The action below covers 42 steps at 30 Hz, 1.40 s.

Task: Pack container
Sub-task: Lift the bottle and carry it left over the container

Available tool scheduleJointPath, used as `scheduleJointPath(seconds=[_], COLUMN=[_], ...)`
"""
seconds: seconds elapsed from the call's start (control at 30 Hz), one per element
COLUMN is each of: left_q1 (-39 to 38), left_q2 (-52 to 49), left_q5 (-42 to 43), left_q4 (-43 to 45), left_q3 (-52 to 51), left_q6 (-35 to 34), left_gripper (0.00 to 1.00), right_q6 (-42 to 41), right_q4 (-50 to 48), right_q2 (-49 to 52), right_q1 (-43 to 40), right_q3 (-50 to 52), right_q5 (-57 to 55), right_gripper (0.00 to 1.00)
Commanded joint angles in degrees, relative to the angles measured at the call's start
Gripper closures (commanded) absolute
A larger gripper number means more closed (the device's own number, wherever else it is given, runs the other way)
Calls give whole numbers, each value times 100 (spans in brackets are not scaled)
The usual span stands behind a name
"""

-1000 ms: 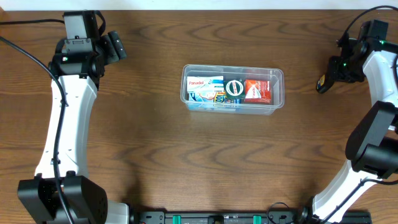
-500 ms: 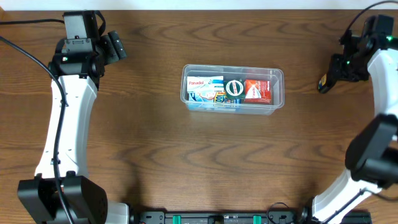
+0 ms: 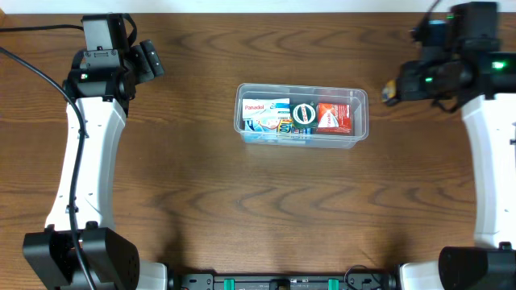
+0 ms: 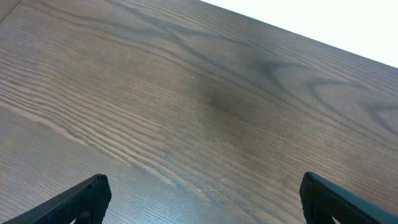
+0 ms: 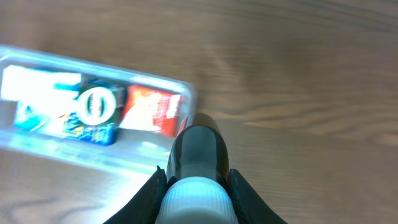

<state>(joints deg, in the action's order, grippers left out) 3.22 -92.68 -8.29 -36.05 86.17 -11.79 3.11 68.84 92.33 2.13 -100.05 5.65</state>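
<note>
The clear plastic container [image 3: 361,103] sits at the table's middle and holds a white Panadol box [image 3: 266,106], a dark round item [image 3: 304,115] and a red box [image 3: 334,118]. My right gripper [image 3: 393,89] is just right of the container's right end. In the right wrist view it [image 5: 198,179] is shut on a dark bottle with a pale ribbed cap [image 5: 199,146], whose far end points at the container's end [image 5: 37,148] by the red box [image 5: 152,111]. My left gripper [image 3: 150,60] is far left, open and empty [image 4: 205,205] over bare wood.
The dark wooden table [image 3: 242,201] holds nothing else that shows. Its back edge meets a white surface [image 4: 348,25]. The left arm [image 3: 81,153] runs along the left side and the right arm [image 3: 488,161] along the right side.
My right gripper has swung left from the far right edge toward the container's right end, carrying the bottle. The left arm and the container have not moved.
</note>
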Motion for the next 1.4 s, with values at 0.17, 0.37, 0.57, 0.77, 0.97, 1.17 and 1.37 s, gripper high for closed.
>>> scheduleJointPath(seconds=[0.17, 0.37, 0.57, 0.77, 0.97, 1.17, 1.37], left_q1=[20, 20, 20, 20, 20, 20, 20], left_q2=[85, 85, 85, 85, 85, 85, 85], left_q5=[-9, -9, -9, -9, -9, -9, -9], left_q4=[-17, -17, -17, -17, -17, -17, -17], left_q3=[101, 101, 101, 101, 101, 101, 101], left_q6=[-13, -13, -13, -13, -13, -13, -13], left_gripper=[2, 2, 2, 2, 2, 2, 2], right_q6=[-26, -33, -33, -55, -101, -96, -92], right_q4=[74, 66, 63, 83, -107, -636, -933], right_q2=[70, 210, 413, 588, 638, 638, 638], right_q1=[1086, 1432, 1445, 1445, 1445, 1445, 1445], right_q3=[-46, 120, 302, 369, 675, 1237, 1628], right_q5=[-11, -262, -260, -240, -240, -240, -240], right_gripper=[73, 73, 73, 74, 74, 74, 74])
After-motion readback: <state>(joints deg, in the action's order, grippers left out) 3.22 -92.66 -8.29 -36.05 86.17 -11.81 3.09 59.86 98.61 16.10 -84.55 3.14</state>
